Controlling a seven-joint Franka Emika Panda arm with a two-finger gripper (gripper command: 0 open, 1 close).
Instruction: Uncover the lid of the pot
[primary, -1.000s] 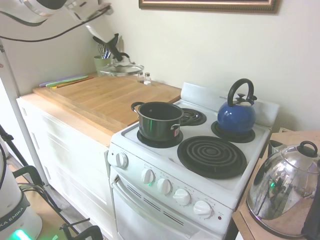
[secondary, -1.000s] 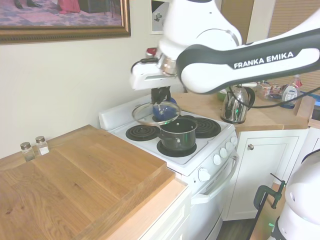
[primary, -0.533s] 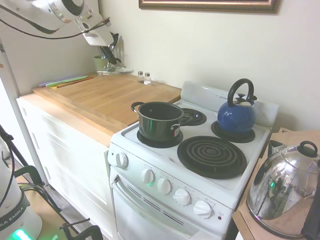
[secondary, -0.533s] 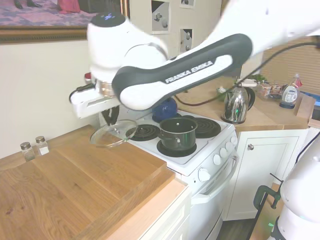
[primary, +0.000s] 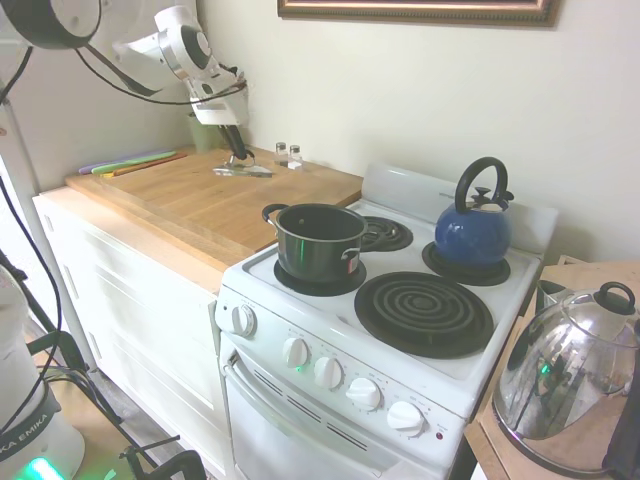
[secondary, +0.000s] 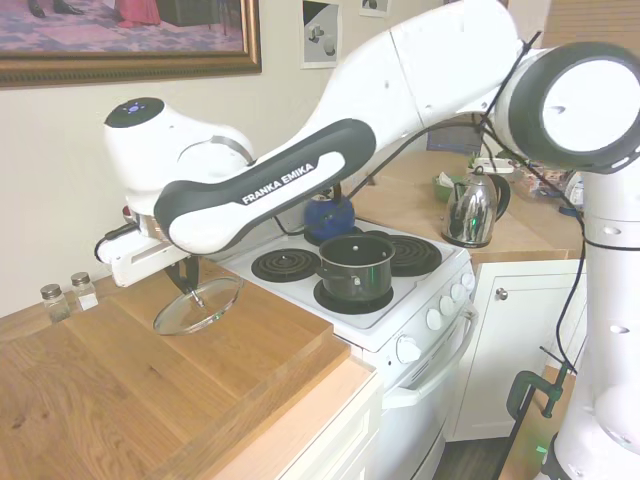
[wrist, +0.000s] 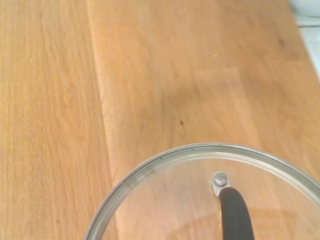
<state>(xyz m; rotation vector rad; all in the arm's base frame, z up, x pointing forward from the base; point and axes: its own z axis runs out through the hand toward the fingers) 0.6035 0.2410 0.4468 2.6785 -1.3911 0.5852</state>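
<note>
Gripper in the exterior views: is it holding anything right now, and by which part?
Yes. The gripper holds the lid by its black loop handle, just above the wooden countertop. The pot sits uncovered on the stove.

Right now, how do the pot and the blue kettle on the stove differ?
The pot is dark grey-black, straight-sided and open-topped; the blue kettle is rounded and closed on top. The pot has small side loop handles; the kettle has one tall black arched handle. The pot sits on a front burner, the kettle on a rear one. Both stand upright on the white stove. The pot's lid is over the wooden counter, in the hand.
</note>
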